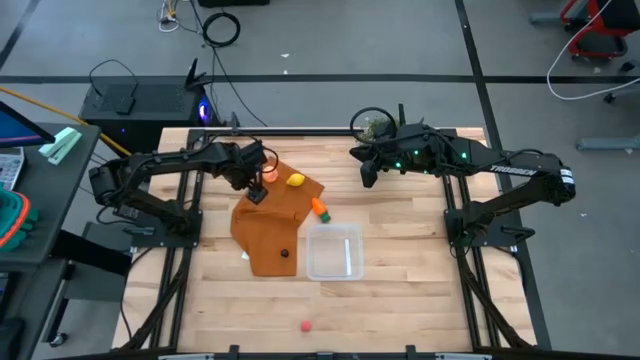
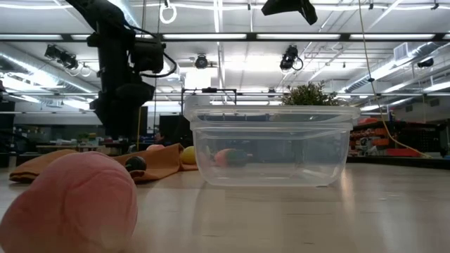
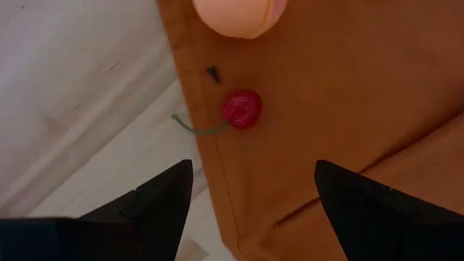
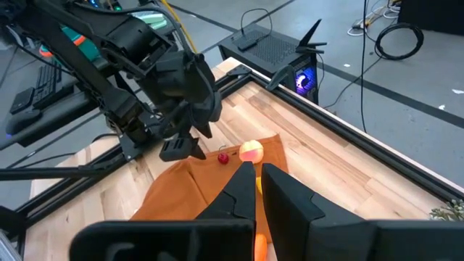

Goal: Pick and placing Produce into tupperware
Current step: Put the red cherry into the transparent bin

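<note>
Left gripper [image 1: 256,190] — fingers spread wide, empty — hangs over the orange cloth's [image 1: 268,232] edge above a small red piece [image 3: 242,109], beside the round fruit [image 1: 269,173]. Right gripper [image 1: 368,176], fingers closed, waits apart. Tupperware [image 1: 333,252] sits on the bench [image 1: 410,290], empty.

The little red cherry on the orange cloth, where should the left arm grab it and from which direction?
Grip the cherry across its round red body, coming straight down. Its thin green stem trails off the cloth edge and is too slight to pinch. The open left end effector already hovers beside it.
</note>
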`<action>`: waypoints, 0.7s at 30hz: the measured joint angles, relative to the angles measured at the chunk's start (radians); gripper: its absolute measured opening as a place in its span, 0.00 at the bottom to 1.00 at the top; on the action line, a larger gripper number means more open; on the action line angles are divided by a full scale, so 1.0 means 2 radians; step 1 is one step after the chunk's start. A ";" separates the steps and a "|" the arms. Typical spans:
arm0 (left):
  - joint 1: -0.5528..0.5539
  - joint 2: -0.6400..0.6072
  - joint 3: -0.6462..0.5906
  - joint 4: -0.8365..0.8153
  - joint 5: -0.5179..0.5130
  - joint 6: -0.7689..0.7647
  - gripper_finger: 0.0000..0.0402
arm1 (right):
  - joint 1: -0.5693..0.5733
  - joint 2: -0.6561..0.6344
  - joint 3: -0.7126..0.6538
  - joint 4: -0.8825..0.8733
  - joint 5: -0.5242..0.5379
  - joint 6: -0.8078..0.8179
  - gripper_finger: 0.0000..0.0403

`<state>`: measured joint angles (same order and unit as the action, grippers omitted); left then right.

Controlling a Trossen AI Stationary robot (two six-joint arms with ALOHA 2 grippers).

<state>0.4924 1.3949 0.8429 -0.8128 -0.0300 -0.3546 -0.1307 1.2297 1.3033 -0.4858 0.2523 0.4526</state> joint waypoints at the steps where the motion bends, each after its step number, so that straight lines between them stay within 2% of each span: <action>1: 0.000 0.000 0.000 0.003 0.000 0.001 0.74 | 0.000 0.000 0.000 0.000 0.000 0.000 0.00; 10: 0.000 0.011 0.000 0.032 0.000 0.077 0.73 | 0.000 0.000 0.000 0.000 0.000 0.008 0.00; 17: 0.000 0.068 0.000 0.035 -0.004 0.048 0.73 | 0.000 0.000 0.000 0.000 0.000 0.013 0.00; 21: 0.000 0.076 0.000 0.038 -0.006 0.043 0.73 | 0.000 0.000 0.000 0.000 0.000 0.014 0.00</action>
<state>0.4915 1.5467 0.8433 -0.7366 -0.0424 -0.2690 -0.1307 1.2297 1.3033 -0.4854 0.2523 0.4810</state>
